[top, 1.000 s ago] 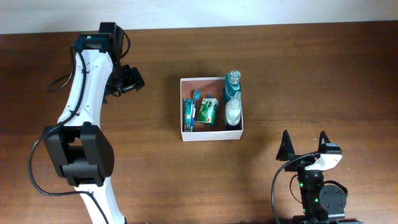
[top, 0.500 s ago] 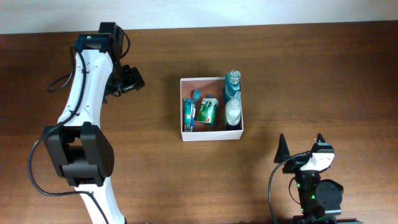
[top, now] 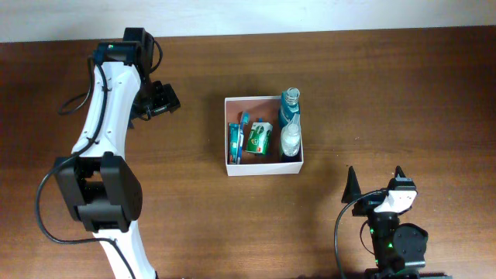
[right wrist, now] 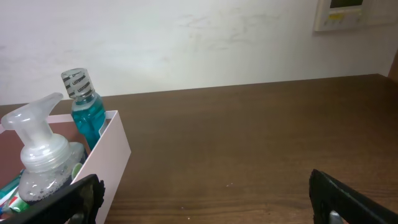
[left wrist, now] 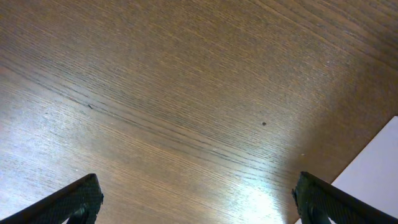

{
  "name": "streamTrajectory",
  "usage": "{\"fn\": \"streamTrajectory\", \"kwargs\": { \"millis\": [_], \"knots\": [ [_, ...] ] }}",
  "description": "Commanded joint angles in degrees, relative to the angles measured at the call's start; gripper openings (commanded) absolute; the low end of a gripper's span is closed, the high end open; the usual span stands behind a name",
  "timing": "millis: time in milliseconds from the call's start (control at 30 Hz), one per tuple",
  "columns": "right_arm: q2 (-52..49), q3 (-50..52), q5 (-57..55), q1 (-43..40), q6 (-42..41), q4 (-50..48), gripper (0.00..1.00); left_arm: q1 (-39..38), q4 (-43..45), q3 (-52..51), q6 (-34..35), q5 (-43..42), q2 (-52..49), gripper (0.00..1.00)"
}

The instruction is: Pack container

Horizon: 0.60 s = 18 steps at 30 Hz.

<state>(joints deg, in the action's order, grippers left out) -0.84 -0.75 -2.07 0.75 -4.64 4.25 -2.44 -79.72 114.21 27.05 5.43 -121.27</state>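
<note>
Right wrist: container (right wrist: 109, 152) partly out of frame (left side)

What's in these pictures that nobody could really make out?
Overhead: print on the green packet inside the shallow white-walled square box is too small to read.
Right wrist: the box's near wall hides nearly everything except the teal bottle and clear pump bottle.
Left wrist: a white patch is cut off by the right edge; unidentifiable.
</note>
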Motion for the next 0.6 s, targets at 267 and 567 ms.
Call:
{"fn": "streamTrajectory", "kwargs": {
  "millis": [267,567],
  "knots": [
    [0.59,0.44,0.13,-0.39,0.15,0.24,0.98,0.0,0.02,0.68,-0.09,0.61,1.62,0.99],
    [0.59,0.44,0.13,-0.39,0.15,0.24,0.98,-0.02,0.15,0.04,-0.09,0.61,5.27,0.99]
  ]
}}
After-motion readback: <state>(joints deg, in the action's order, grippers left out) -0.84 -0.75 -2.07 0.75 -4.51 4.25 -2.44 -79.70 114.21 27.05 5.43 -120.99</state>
